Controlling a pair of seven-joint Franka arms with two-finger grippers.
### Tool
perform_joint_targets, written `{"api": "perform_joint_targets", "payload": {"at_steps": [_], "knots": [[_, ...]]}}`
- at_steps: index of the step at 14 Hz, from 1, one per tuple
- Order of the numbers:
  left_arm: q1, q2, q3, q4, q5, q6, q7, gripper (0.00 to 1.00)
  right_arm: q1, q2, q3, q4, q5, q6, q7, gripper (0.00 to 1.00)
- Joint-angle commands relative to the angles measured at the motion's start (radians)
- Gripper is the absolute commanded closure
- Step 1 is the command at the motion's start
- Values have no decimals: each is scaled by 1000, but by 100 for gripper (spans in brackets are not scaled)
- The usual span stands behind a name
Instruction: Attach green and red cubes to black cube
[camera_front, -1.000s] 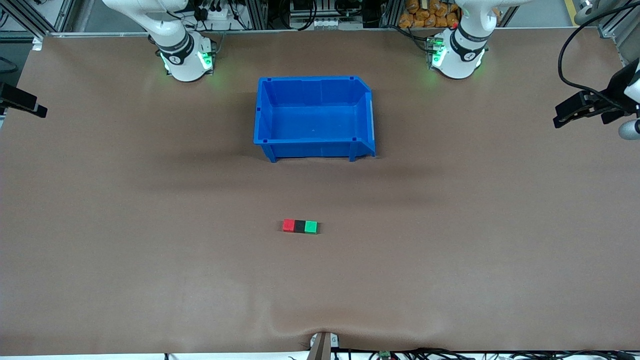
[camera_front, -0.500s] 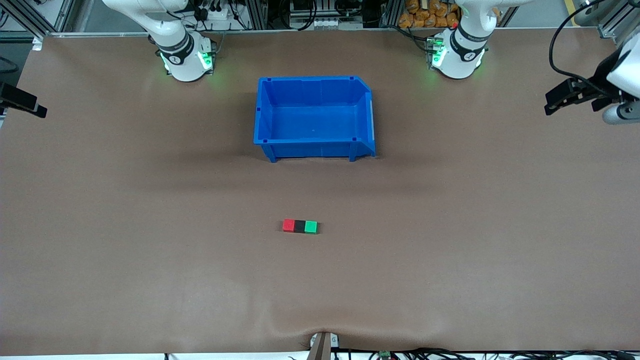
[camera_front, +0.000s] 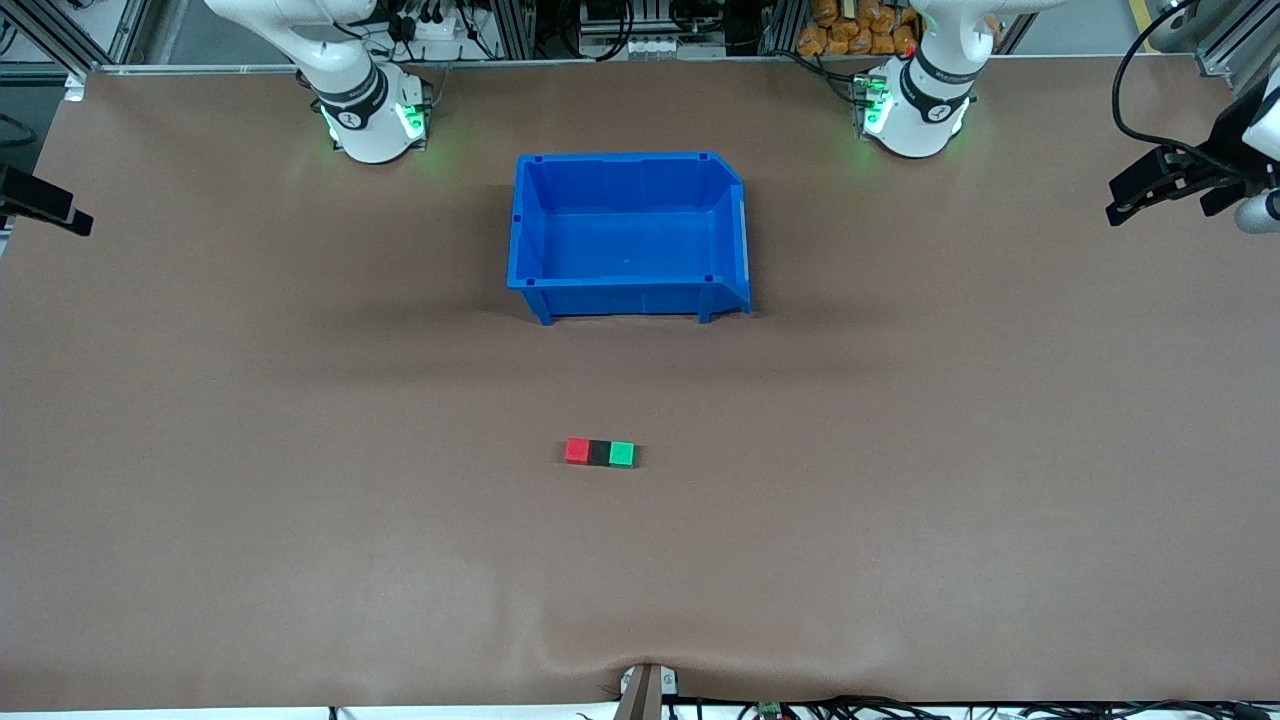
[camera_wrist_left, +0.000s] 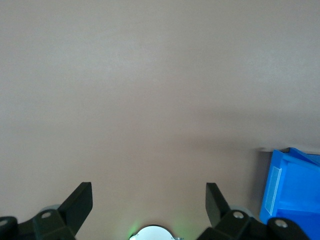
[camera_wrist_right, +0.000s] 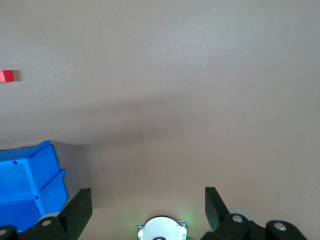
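Note:
The red cube (camera_front: 577, 450), the black cube (camera_front: 599, 452) and the green cube (camera_front: 622, 454) lie side by side in one touching row on the brown table, black in the middle, nearer the front camera than the blue bin. The right wrist view catches only the red cube (camera_wrist_right: 7, 76) at its edge. My left gripper (camera_front: 1135, 195) hangs open over the table's edge at the left arm's end, nothing between its fingers (camera_wrist_left: 80, 202). Over the edge at the right arm's end, my right gripper (camera_front: 60, 208) is open and empty too, with both fingers (camera_wrist_right: 215, 205) apart.
An empty blue bin (camera_front: 628, 235) stands between the two arm bases; its corner shows as the bin (camera_wrist_left: 295, 195) in the left wrist view and the bin (camera_wrist_right: 27, 185) in the right wrist view. A clamp (camera_front: 645, 690) sits at the table's near edge.
My left gripper has drifted a little over its end of the table, staying at the same height. The right gripper and the three cubes have not moved.

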Motion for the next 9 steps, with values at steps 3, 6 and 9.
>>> {"api": "perform_joint_targets", "payload": {"at_steps": [3, 6, 9], "knots": [[-17, -14, 14, 1, -9, 0, -2, 0, -4, -3, 5, 10, -10, -2, 12, 0], [-20, -17, 13, 1, -10, -10, -1, 0, -4, -3, 5, 10, -10, -4, 12, 0], [-28, -21, 13, 1, -13, -24, 1, 0, -5, -3, 5, 10, -12, -3, 12, 0]]}}
